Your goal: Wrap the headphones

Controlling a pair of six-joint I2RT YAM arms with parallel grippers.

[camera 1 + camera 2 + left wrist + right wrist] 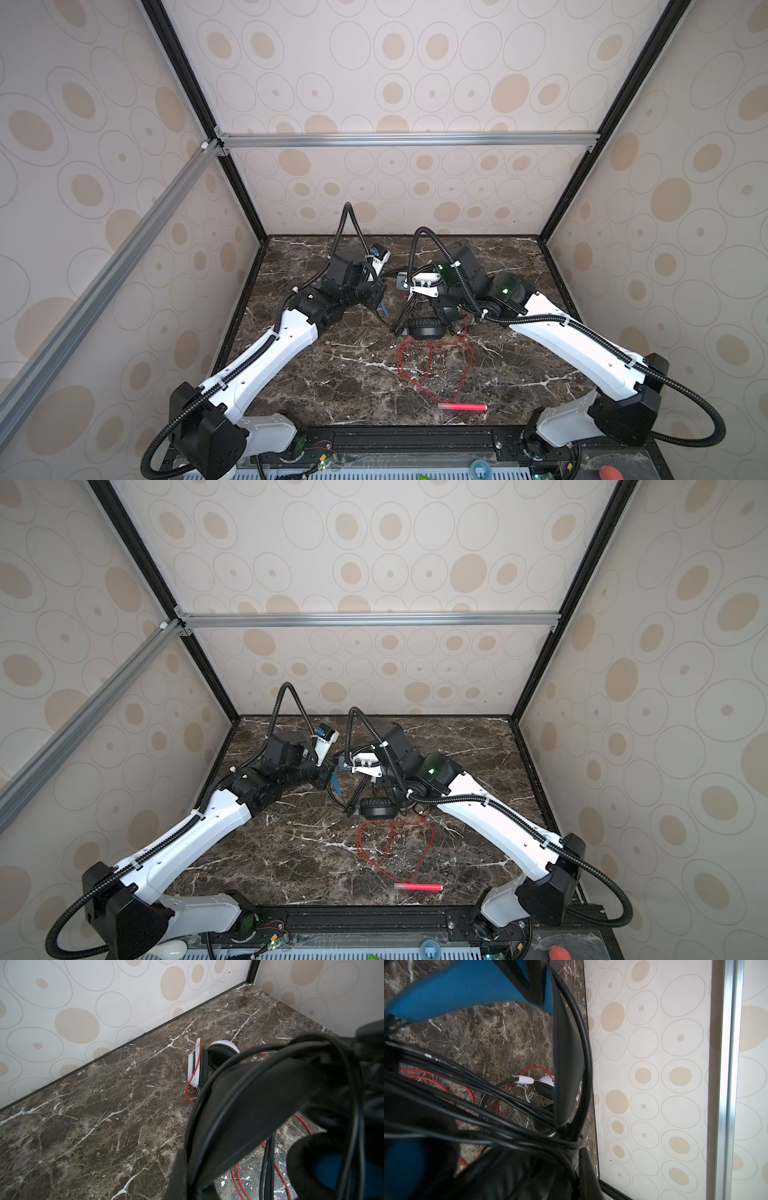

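at mid-table, black cable (590,1059) winds round the black headset (426,329).

Looking down from high at the front edge in both top views, toward the back wall (395,187). Pressed close from both wrists, sharing the black headset (259,1101).

We're looking at the black headset (426,330) in the middle of the table (332,374), blue on the inside, with its black cable (268,1163) strung across it in several strands. Just behind it lies the white headset (199,1066), black pads facing each other. Its thin red cable (398,361) sprawls forward in loose loops.
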